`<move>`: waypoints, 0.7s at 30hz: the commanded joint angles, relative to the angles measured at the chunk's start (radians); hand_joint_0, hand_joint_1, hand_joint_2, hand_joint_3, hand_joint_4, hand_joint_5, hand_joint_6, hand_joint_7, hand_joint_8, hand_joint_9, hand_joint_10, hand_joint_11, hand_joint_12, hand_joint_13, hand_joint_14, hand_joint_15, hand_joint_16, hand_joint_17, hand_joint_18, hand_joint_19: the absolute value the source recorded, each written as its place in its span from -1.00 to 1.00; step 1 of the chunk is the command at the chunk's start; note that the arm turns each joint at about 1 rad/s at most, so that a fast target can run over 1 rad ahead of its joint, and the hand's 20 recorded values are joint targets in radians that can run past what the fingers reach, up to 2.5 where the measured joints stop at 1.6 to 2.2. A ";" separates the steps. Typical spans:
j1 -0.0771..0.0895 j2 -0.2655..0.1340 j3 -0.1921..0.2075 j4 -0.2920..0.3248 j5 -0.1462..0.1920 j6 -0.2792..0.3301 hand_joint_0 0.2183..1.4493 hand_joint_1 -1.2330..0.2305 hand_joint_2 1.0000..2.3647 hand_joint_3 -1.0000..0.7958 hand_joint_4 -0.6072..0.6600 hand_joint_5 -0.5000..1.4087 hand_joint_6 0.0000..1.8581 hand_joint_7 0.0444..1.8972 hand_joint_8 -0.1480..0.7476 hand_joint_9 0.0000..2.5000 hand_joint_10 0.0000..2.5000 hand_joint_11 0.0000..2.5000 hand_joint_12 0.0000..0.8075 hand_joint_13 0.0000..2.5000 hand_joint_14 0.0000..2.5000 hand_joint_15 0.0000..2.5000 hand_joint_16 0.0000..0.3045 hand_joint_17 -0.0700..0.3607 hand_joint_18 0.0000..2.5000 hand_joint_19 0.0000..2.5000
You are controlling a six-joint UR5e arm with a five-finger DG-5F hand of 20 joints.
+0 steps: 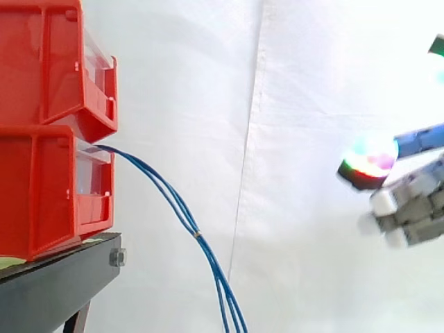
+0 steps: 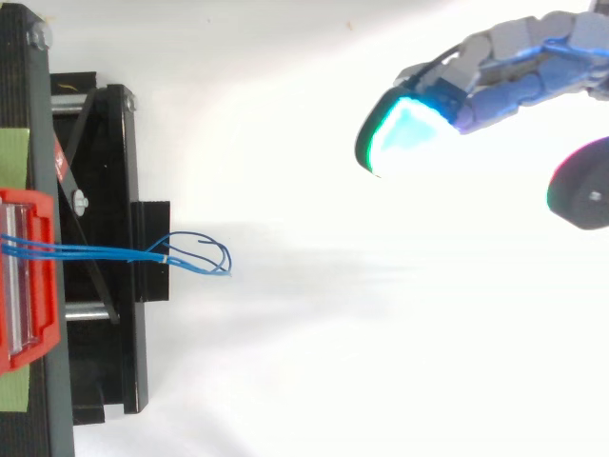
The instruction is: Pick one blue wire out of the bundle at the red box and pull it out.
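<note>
Hand (image 1: 415, 202) open: fingers loosely extended, nothing held. Glowing fingertips (image 2: 404, 135) point toward box.

Step in hand, by judgement: approach, no contact yet.

To do it well:
- come across level toward sagging stretch of wires
- aim above small band (image 1: 198, 234), where strands look slightly parted
- pinch single strand firmly
- pull straight away from box

Blue wires (image 1: 182, 212) leave front of lower red box (image 1: 41, 198) and droop past black stand (image 1: 62, 281). Bundle well apart from hand, across open gap, offset sideways in top view.
</note>
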 commanded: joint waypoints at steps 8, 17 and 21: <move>0.025 -0.096 -0.001 0.159 0.132 -0.082 -0.54 -0.07 -1.00 -0.44 0.32 -0.64 -0.46 -0.16 -0.12 -0.51 -1.00 -0.94 -0.12 -0.82 -1.00 -0.93 -0.60 -0.04 -0.90 -0.90; 0.044 -0.153 0.000 0.264 0.163 -0.150 -0.66 -0.14 -1.00 -0.44 0.40 -0.60 -0.46 0.00 -0.07 -0.33 -0.99 -0.58 -0.02 -0.80 -1.00 -0.91 -0.56 0.03 -0.91 -0.91; 0.048 -0.186 0.002 0.377 0.163 -0.154 -0.66 -0.14 -1.00 -0.44 0.36 -0.61 -0.46 -0.03 -0.03 -0.22 -0.98 -0.37 -0.01 -0.70 -0.99 -0.86 -0.56 0.02 -0.85 -0.88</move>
